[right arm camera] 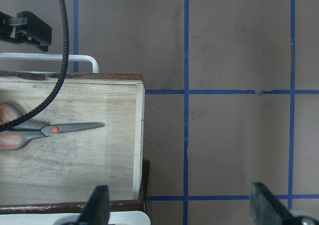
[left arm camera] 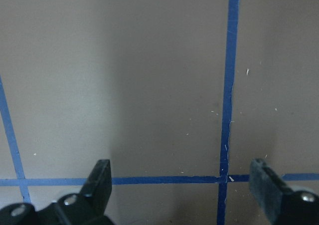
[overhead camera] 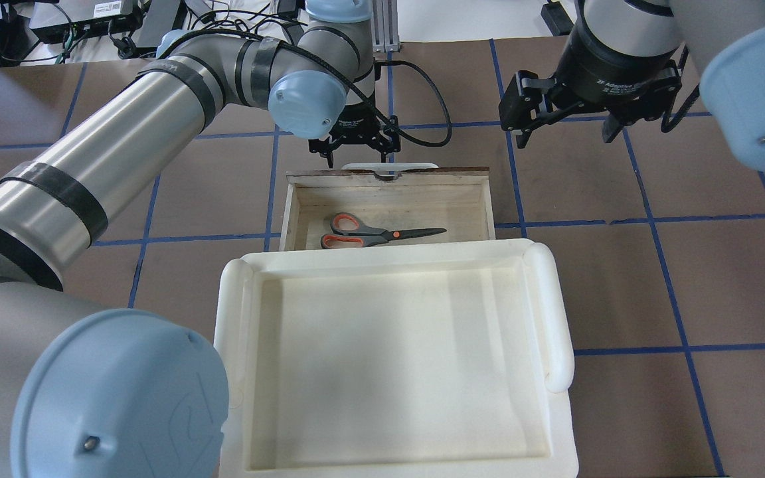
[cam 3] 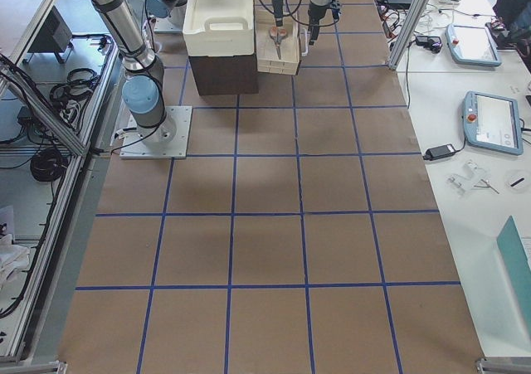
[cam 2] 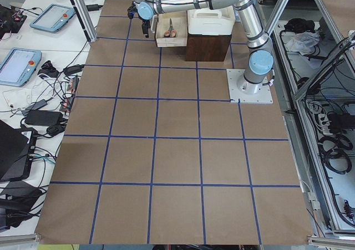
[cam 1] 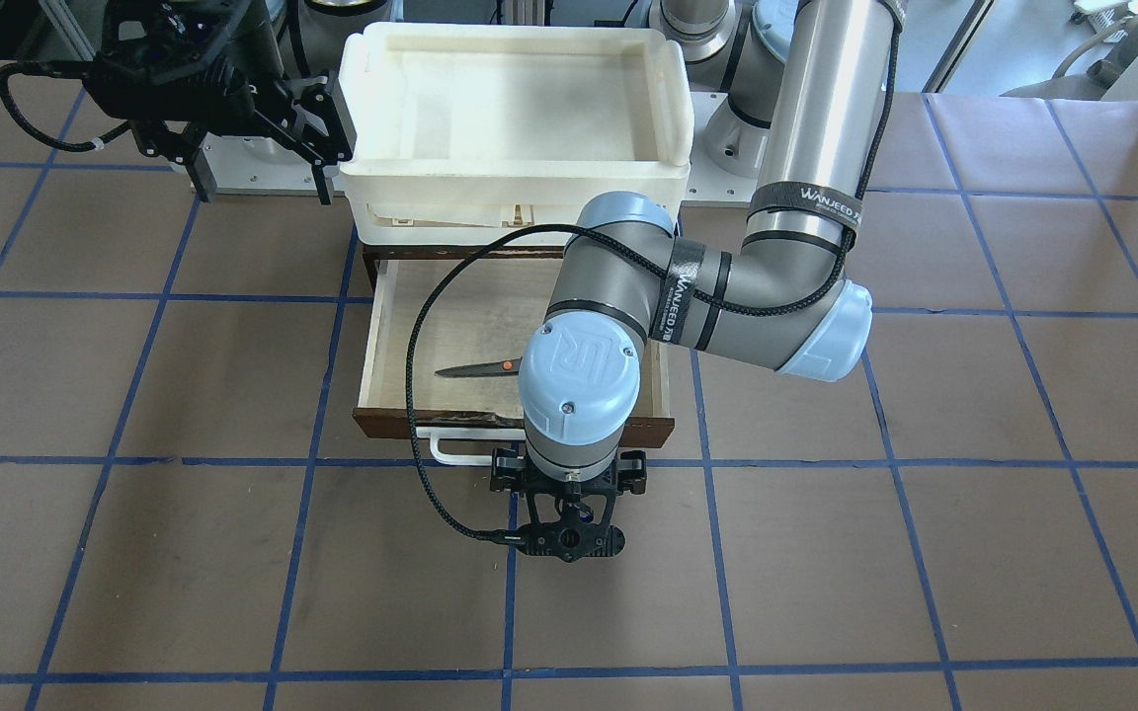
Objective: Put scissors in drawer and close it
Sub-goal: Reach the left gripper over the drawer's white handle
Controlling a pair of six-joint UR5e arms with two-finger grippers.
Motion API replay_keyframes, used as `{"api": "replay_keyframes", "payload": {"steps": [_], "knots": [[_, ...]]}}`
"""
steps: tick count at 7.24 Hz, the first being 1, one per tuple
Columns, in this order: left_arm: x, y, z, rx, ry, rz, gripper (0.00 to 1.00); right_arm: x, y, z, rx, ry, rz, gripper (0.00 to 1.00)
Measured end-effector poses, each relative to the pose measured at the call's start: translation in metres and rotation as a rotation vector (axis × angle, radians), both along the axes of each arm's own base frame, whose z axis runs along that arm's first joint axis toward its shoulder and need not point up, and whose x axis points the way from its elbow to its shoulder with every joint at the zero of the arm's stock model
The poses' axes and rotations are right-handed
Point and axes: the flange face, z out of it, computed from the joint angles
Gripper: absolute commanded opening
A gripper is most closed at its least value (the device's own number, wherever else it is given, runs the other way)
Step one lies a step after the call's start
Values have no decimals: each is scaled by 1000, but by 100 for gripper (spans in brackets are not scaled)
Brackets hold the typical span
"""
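Observation:
The scissors (overhead camera: 382, 234), grey blades with orange-lined handles, lie flat inside the open drawer (overhead camera: 489, 206), blades toward the robot's right. They also show in the front view (cam 1: 478, 369) and the right wrist view (right arm camera: 50, 130). My left gripper (overhead camera: 357, 156) is open and empty, pointing down at the table just beyond the drawer's white handle (overhead camera: 389, 164). Its wrist view shows only bare table between the fingers (left arm camera: 102, 177). My right gripper (overhead camera: 565, 129) is open and empty, hovering to the right of the drawer's far corner.
A large white plastic tray (overhead camera: 555, 312) sits on top of the dark cabinet that holds the drawer. The left arm's wrist hangs over the drawer in the front view (cam 1: 579, 365). Brown table with blue grid lines (overhead camera: 681, 219) lies all round.

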Motion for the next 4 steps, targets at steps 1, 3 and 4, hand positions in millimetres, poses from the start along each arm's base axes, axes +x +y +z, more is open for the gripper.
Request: {"api": "replay_keyframes", "payload": {"steps": [1,3,4], "knots": [[-1,2,1,7,4,1,100,0,0,0,0,0,0,100],[0,5,4,22,5,2,100,0,0,0,0,-1,0,100],[0,6,4,27,4,3,100,0,0,0,0,-1,0,100]]}}
